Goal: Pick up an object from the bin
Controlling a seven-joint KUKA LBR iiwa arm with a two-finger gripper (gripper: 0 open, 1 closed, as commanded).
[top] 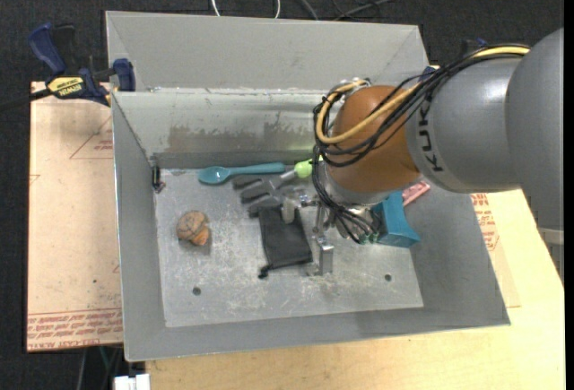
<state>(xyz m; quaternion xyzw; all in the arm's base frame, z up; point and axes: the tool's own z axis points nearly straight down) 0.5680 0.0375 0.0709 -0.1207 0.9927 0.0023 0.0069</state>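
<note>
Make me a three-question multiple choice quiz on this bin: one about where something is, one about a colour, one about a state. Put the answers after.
1. Where in the bin does the brownish lump lie?
A) on the left part of the floor
B) on the right, under the arm
C) up on the back rim

2. What colour is the spoon by the back wall?
A) red
B) teal
C) yellow

3. How is the black flat object beside the gripper?
A) lying on the bin floor
B) lifted clear of the bin
C) leaning on the left wall

Answers:
1 A, it sits apart on the left of the floor.
2 B, its bowl and handle are teal.
3 A, it rests flat on the floor next to the gripper.
</note>
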